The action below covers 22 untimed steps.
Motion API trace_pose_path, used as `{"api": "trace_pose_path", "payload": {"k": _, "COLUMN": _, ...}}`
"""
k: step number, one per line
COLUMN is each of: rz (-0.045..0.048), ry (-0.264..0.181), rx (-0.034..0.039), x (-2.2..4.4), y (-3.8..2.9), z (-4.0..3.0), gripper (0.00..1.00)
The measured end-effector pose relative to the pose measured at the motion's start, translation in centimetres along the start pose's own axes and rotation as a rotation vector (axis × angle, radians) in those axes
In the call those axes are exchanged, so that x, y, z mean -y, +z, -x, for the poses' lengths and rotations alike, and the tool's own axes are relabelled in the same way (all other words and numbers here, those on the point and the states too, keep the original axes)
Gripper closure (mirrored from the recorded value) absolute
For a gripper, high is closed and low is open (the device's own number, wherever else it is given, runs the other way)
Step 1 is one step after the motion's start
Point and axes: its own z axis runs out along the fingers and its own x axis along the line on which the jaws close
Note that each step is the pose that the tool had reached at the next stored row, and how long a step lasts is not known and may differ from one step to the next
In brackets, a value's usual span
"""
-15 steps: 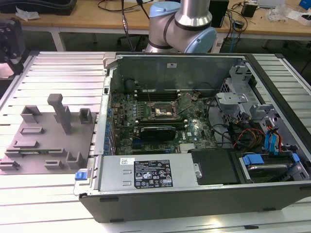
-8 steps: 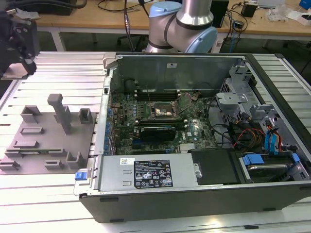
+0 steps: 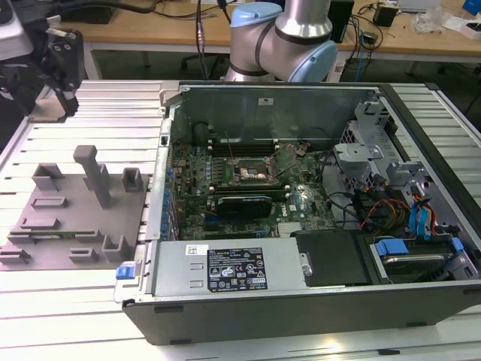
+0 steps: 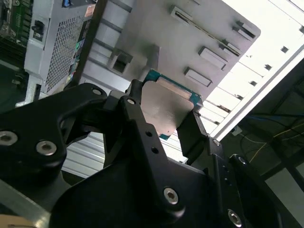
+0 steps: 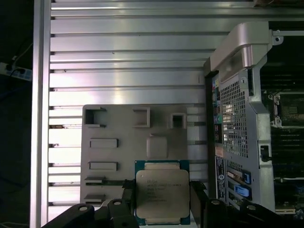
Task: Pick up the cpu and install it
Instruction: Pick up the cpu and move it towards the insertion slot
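The fingers (image 5: pixel 196 194) pinch the cpu (image 5: pixel 161 197) by two opposite sides, and its shiny top is bare between them. A good hold here is soft and steady, I think, with the chip flat and nothing touching its underside. Past the fingers lies the grey tray (image 5: pixel 118 123) on the ribbed tabletop (image 5: pixel 118 47). The chip looks lifted clear of it. Off to one side is the open computer case (image 5: pixel 237 71), and deep inside it the socket (image 3: pixel 248 171).

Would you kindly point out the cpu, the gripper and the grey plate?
cpu (image 5: pixel 161 192), first wrist view, its metal top.
gripper (image 4: pixel 162 107), second wrist view, midway between fingertips.
grey plate (image 5: pixel 118 128), first wrist view, a bare patch.
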Motion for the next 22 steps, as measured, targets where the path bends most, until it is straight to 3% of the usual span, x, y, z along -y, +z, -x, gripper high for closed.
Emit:
{"api": "trace_pose_path", "payload": {"k": 6, "rz": 0.0000, "ry": 0.000, "rx": 0.0000, "x": -0.04, "y": 0.03, "z": 1.91, "gripper": 0.45}}
{"api": "trace_pose_path", "payload": {"k": 12, "rz": 0.0000, "ry": 0.000, "rx": -0.0001, "x": -0.09, "y": 0.07, "z": 4.87, "gripper": 0.45}}
{"api": "trace_pose_path", "payload": {"k": 22, "rz": -0.0001, "ry": 0.000, "rx": 0.0000, "x": -0.15, "y": 0.11, "z": 7.70, "gripper": 0.45}}
